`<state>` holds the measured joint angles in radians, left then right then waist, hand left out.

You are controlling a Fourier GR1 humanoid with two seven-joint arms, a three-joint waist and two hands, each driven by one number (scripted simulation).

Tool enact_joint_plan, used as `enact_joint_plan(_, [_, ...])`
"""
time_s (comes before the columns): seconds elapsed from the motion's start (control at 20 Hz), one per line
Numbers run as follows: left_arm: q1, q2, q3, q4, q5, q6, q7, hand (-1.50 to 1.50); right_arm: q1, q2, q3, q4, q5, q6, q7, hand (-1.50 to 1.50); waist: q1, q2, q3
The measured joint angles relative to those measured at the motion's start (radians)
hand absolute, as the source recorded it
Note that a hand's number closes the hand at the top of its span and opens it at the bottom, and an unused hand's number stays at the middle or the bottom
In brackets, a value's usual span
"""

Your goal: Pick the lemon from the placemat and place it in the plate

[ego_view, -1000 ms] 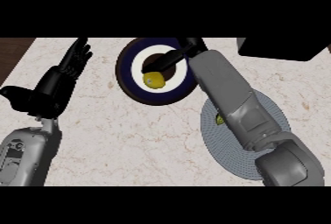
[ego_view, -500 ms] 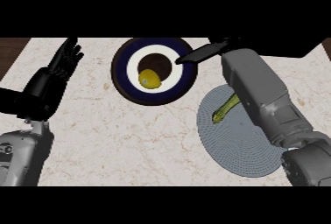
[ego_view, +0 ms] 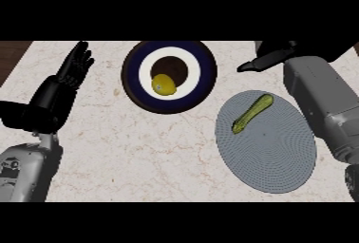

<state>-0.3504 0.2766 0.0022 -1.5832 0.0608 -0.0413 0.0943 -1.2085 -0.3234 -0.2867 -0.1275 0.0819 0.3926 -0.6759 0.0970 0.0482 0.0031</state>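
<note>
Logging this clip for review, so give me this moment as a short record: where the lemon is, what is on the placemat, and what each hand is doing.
lemon: lying in the plate, at the lower left of its dark centre
plate: dark blue rim, white ring, on the marble counter
placemat: grey, round, right of the plate
on placemat: a green elongated vegetable, no lemon
right hand: above the placemat, right of the plate, holding nothing; fingers partly hidden
left hand: open, fingers up, resting at left
task state: lemon in the plate
</note>
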Motion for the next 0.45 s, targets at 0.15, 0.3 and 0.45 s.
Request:
enact_joint_plan(0.15, [-0.008, -0.002, 0.0, 0.003, 0.002, -0.004, -0.003, 0.0, 0.022, -0.035, 0.006, -0.001, 0.01, 0.014, -0.017, -1.5, 0.005, 0.003, 0.001])
enact_joint_plan(0.3, [-0.013, 0.0, 0.005, 0.008, 0.01, -0.012, -0.002, 0.0, 0.04, -0.064, 0.012, -0.004, 0.019, 0.024, -0.024, -1.5, 0.01, 0.006, 0.001])
enact_joint_plan(0.45, [-0.017, -0.002, 0.003, 0.006, 0.006, -0.01, 0.002, 0.0, 0.057, -0.075, 0.016, -0.013, 0.027, 0.009, -0.043, -1.5, 0.015, 0.006, 0.002])
